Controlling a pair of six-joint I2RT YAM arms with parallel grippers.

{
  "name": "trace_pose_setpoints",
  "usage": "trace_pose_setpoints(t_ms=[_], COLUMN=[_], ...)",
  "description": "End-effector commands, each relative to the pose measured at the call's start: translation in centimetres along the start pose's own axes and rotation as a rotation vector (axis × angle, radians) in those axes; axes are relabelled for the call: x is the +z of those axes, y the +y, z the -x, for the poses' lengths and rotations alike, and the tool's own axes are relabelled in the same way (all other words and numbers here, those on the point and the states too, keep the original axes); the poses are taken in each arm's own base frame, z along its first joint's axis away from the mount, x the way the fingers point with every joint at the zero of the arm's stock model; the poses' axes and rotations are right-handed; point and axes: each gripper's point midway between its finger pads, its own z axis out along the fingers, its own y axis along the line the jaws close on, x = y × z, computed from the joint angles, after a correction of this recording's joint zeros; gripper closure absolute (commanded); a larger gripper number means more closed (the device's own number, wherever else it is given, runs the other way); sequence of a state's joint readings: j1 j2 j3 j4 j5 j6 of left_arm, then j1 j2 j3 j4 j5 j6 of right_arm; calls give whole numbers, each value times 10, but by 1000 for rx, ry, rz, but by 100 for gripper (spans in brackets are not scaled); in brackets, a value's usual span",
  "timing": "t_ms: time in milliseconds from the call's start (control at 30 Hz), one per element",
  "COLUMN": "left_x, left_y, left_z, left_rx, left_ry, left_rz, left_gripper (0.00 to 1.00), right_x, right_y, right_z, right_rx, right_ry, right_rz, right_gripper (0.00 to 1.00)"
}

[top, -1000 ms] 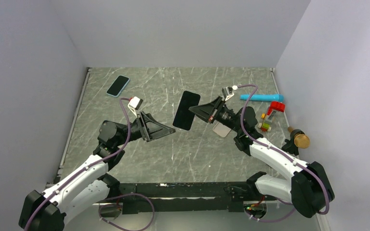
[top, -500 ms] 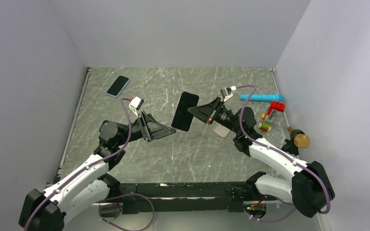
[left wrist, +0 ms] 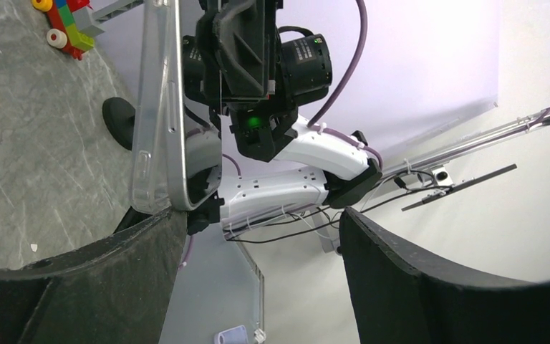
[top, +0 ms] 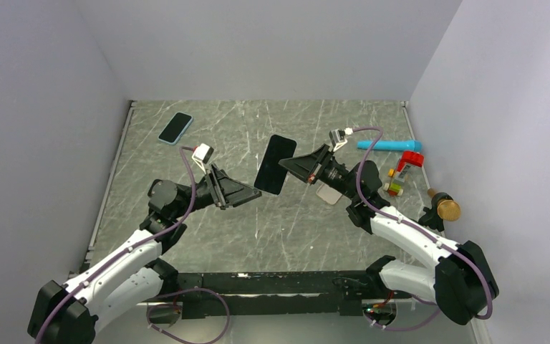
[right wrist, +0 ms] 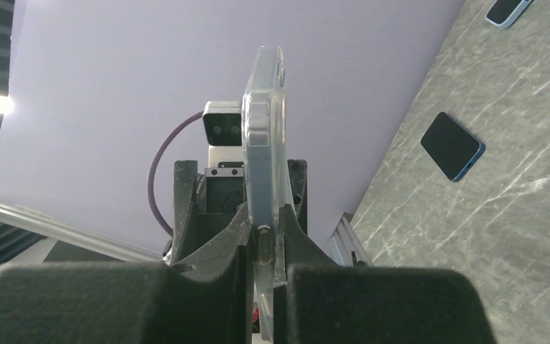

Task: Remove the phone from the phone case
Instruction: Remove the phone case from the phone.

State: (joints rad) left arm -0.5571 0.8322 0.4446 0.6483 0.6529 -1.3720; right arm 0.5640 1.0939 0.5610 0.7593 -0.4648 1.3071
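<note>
Since one second ago the left gripper (top: 257, 190) has barely moved, and the phone (top: 272, 163) has shifted slightly toward it. Under both arms lies the bench (top: 293, 236), but the task's thing does not rest on it. It is carried in the air by the right gripper (top: 285, 165), lying roughly flat, screen up. As the right wrist view shows, this gripper is closed on the clear phone case (right wrist: 265, 129) from both faces. I think it is held so in order to offer the free end to the other arm. The left gripper stands wide, with one finger (left wrist: 79, 287) just beside the lower corner of the case and the other well apart; whether it touches I cannot tell. The phone is not yet out of its case. Well behind the left gripper lies a blue phone (top: 175, 127), and below the right gripper a pale flat case (top: 328, 193)
</note>
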Motion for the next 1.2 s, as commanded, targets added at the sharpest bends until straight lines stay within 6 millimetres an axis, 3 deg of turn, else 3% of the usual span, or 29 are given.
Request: trace_pose_setpoints(t_ms=[0,233,333,467,733,867,933,1000,1167], left_x=[4,6,9,13,25,27,29,29,28], left_y=[22,23,16,12,0,-4,-9,-11,-24], left_z=[12,14,17,22,20,21,24,28,39], left_rx=[-25,-25,-2,47,126,139,155,174,165], left_ry=[-66,-67,-58,-38,71,80,80,77,34], left_rz=[74,65,44,56,35,10,14,34,51], left_gripper=[18,19,21,26,56,80,95,100,100], right_x=[-11,-10,-7,-6,5,6,7,5,-3], right_y=[75,74,64,66,61,65,63,67,60], right_z=[-8,-11,-19,-31,-47,-46,-40,-36,-32], right_rx=[-53,-54,-66,-97,-218,-238,-252,-259,-279], right_ry=[40,60,113,211,420,424,368,331,257], right_rz=[258,254,221,237,164,174,153,164,147], right_gripper=[100,100,100,100,100,100,89,77,20])
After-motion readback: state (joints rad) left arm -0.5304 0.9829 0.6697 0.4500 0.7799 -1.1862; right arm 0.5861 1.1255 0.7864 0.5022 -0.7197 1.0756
